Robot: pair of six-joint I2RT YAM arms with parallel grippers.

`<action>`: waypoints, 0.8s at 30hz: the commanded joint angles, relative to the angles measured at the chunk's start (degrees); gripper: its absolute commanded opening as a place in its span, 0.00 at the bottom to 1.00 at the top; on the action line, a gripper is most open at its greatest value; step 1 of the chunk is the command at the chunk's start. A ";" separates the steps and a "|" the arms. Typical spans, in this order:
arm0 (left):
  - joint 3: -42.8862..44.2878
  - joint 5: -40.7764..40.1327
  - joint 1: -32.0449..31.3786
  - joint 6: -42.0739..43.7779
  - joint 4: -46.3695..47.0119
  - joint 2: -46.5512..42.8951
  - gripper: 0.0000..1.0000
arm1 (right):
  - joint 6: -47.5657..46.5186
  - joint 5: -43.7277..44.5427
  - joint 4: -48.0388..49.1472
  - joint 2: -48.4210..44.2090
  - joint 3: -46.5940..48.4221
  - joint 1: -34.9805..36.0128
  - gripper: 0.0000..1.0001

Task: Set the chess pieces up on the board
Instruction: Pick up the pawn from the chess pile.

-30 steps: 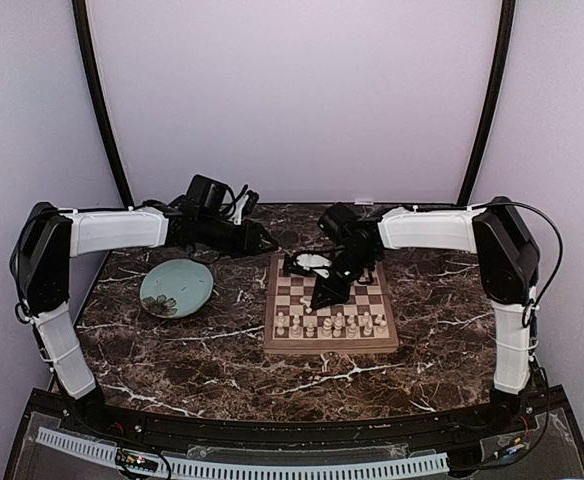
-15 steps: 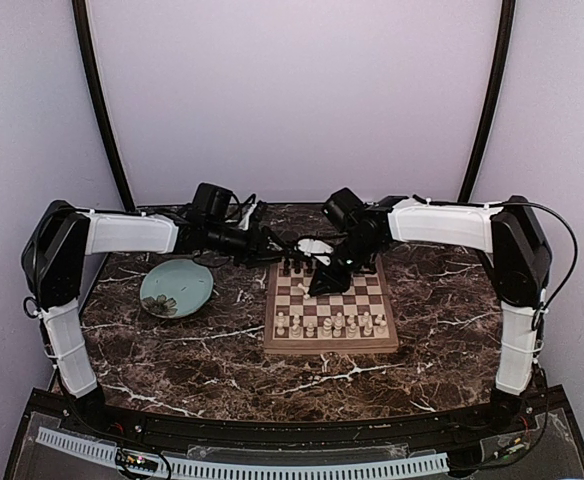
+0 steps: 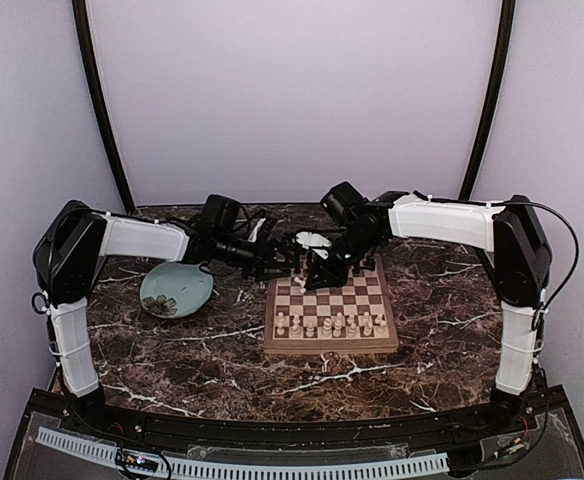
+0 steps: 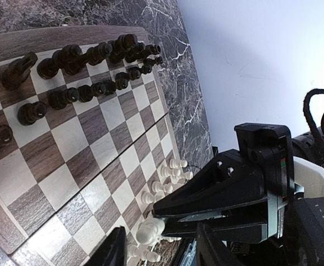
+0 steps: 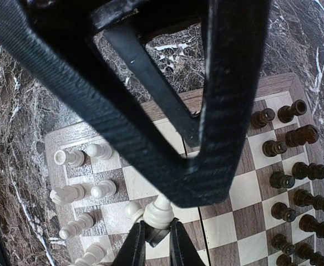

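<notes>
Over the 11 o'clock corner of the board, right gripper sits narrowly closed on one white piece. Left gripper at its 9 o'clock, jaws about half open, empty.

Soft even light; the board sharp, the wall beyond glaring white

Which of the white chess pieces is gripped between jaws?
The white piece clamped in the jaws of the right gripper; the other white pieces stand free on the board, with nothing gripping them.
</notes>
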 commanded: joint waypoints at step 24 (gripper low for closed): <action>-0.40 6.17 -2.10 -3.81 3.77 2.02 0.28 | 1.11 0.07 1.48 -1.96 1.40 0.28 0.15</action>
